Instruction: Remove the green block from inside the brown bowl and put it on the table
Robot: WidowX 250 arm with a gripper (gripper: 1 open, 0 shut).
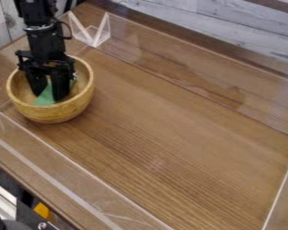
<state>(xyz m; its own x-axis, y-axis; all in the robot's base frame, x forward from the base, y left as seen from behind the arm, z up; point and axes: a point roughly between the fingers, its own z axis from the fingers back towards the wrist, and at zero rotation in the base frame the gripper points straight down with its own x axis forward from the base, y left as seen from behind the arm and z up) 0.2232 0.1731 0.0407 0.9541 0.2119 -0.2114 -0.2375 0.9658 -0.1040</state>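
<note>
The brown bowl [69, 106] sits at the left of the table [182, 117], near the far left corner. Inside it lies the green block [44, 93], a bright green bar partly covered by the black fingers. My gripper [48, 88] reaches straight down into the bowl, its two black fingers closed in on either side of the green block. The block's lower end still rests against the bowl's floor.
Low clear plastic walls [62, 171] edge the tabletop on all sides, with a clear bracket [96, 29] at the far left corner. Open wood surface stretches to the right of the bowl and towards the front.
</note>
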